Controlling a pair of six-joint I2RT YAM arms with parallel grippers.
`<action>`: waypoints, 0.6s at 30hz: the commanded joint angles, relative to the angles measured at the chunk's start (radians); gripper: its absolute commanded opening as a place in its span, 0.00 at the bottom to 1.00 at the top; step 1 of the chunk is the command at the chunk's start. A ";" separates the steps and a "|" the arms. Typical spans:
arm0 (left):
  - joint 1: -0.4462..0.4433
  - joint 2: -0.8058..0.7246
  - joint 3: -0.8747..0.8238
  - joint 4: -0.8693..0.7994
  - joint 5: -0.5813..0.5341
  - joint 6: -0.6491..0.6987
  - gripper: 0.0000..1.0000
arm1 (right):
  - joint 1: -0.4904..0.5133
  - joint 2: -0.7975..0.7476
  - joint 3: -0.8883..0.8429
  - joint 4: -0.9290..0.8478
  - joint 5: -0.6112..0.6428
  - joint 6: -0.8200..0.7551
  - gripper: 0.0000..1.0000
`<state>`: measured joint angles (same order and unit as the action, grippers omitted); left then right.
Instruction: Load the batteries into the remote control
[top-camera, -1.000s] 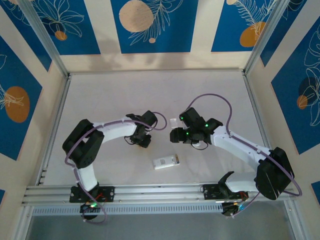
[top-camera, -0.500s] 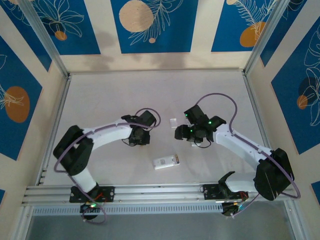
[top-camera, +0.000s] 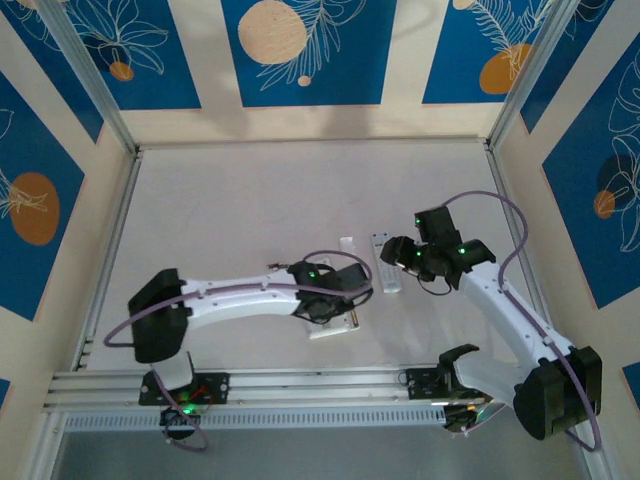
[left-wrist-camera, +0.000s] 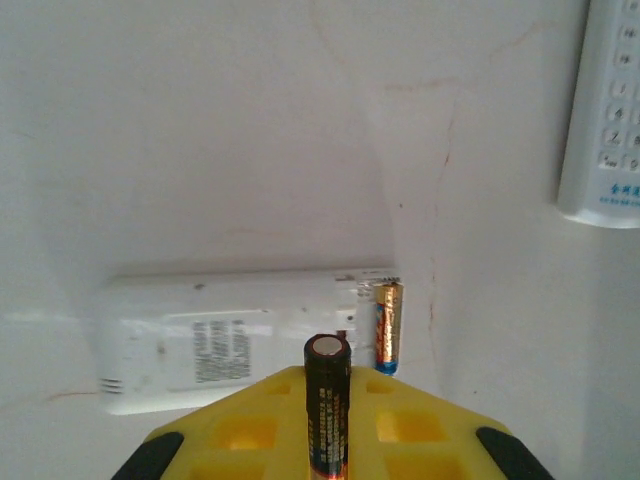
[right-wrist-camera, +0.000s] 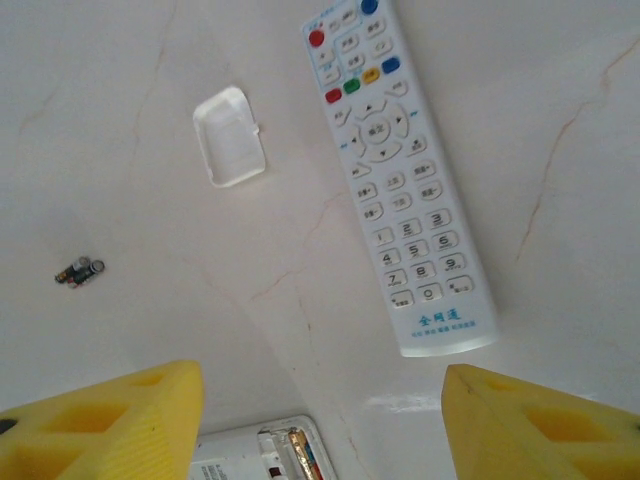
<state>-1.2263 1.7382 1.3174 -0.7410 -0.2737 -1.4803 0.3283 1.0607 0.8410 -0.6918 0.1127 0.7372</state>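
The left tool has swung right to the face-down remote control, clamped on a battery held end-on at its near edge. A second battery already lies in its right end. The right tool, spread wide and empty, has withdrawn rightward. Insertion judged imminent.

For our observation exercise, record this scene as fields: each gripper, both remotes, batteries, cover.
left gripper: shut on held battery
right gripper: open, holding nothing
face-down remote: compartment open, seated battery at one end
face-up remote: keypad up, lying apart
battery cover: loose on table
spare batteries: small cluster on table, count unclear
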 joint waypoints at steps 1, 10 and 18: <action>-0.015 0.071 0.062 -0.012 -0.018 -0.131 0.13 | -0.022 -0.037 -0.022 -0.028 -0.038 -0.017 0.65; -0.021 0.201 0.131 -0.004 0.055 -0.132 0.15 | -0.026 -0.050 -0.058 -0.008 -0.055 -0.014 0.65; -0.020 0.249 0.163 -0.022 0.058 -0.118 0.19 | -0.032 -0.041 -0.057 -0.007 -0.054 -0.025 0.65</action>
<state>-1.2415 1.9640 1.4498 -0.7246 -0.2420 -1.5360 0.3023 1.0183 0.7891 -0.6930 0.0792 0.7296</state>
